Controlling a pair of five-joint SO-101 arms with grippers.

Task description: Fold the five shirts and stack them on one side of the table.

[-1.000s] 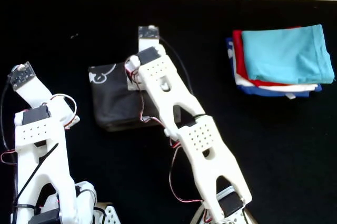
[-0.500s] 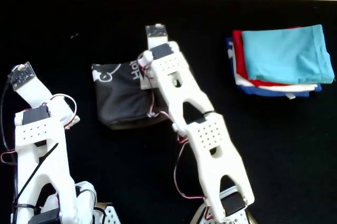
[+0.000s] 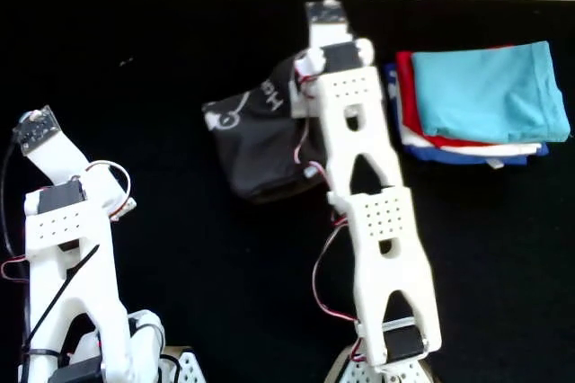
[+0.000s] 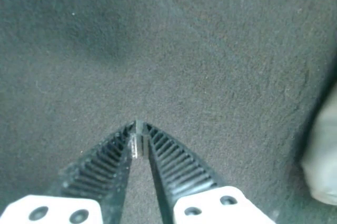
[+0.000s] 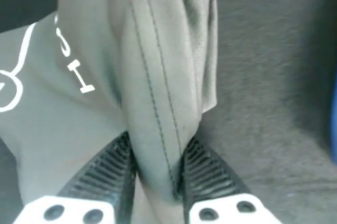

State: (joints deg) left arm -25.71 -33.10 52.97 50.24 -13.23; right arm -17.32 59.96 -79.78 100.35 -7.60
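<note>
From above, the black shirt (image 3: 260, 145) sits bunched mid-counter (image 3: 135, 41), near the folded stack (image 3: 485, 100) on its right. At the left wrist, the left pincer (image 4: 138, 130) is clenched on nothing above bare counter. At the right wrist, the right pincer (image 5: 157, 153) grips the shirt's seamed fold.

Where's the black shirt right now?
High view: the folded black fabric shirt is mid-table, clamped in the right gripper, just left of the stack of folded shirts.

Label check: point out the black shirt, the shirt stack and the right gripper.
black shirt (image 3: 260, 154), high view, middle of its body.
shirt stack (image 3: 490, 91), high view, on its top layer.
right gripper (image 5: 158, 141), right wrist view, midway between fingertips.
</note>
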